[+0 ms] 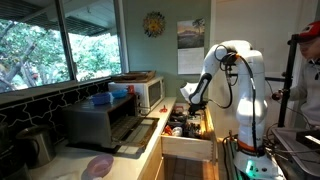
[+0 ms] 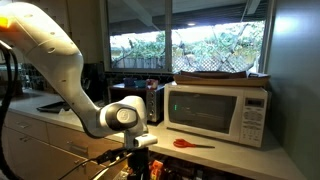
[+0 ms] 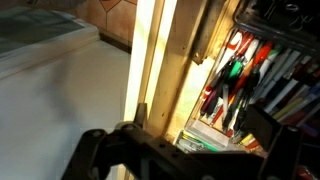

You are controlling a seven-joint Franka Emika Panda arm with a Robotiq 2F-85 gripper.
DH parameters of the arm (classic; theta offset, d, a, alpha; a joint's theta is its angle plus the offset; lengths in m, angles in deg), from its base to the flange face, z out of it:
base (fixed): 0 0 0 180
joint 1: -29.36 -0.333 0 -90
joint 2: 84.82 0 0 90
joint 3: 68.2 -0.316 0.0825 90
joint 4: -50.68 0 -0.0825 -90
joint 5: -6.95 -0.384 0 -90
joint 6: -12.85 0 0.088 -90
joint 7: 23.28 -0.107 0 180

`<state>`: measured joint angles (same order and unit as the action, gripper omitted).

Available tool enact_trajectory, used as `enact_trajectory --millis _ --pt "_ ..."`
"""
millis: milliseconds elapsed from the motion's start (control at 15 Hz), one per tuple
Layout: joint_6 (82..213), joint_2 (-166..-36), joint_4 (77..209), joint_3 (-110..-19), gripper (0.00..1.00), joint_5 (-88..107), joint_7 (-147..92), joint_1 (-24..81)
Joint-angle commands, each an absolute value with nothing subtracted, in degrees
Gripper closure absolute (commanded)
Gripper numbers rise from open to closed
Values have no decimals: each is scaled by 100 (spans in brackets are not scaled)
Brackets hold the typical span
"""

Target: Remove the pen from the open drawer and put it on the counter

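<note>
The open drawer [image 1: 187, 148] of pale wood sticks out from the counter [image 1: 140, 152] and is full of small items. In the wrist view its wooden side wall [image 3: 165, 70] runs up the middle, with a white panel beyond the drawer to its left. Several red, green and black pens [image 3: 235, 75] lie in a compartment to its right. My gripper [image 3: 200, 125] is open above the drawer's edge and the pens, with nothing between its fingers. It also shows over the drawer in exterior view 1.
A white microwave [image 2: 218, 112] and a toaster oven [image 1: 105, 122] with its door down stand on the counter. A red elongated object [image 2: 190, 143] lies in front of the microwave. A pink plate [image 1: 100, 166] is near the front. A person [image 1: 305, 75] stands at the right edge.
</note>
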<state>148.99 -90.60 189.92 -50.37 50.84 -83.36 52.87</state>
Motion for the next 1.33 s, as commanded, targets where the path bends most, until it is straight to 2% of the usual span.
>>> enact_trajectory --millis 0,333,600,733,867,933,1200,1267 --pt "15289 -9395 18954 -4761 0 4845 -8425 5245" --pt "17145 -10162 18914 -4251 0 4962 -8576 5318" --pt "18135 -10775 18658 -3936 0 4264 -8251 5259" --pt "18381 -11052 18546 -3882 0 3671 -7969 5184" --pt "18252 -11171 18501 -4227 0 2666 -7254 5387" --pt "18301 -11009 18663 -3705 0 2761 -7325 4874" --pt "18284 -11203 18570 -3873 0 2203 -6951 4928" --pt "18424 -11252 18568 -3921 9 2057 -6839 4965"
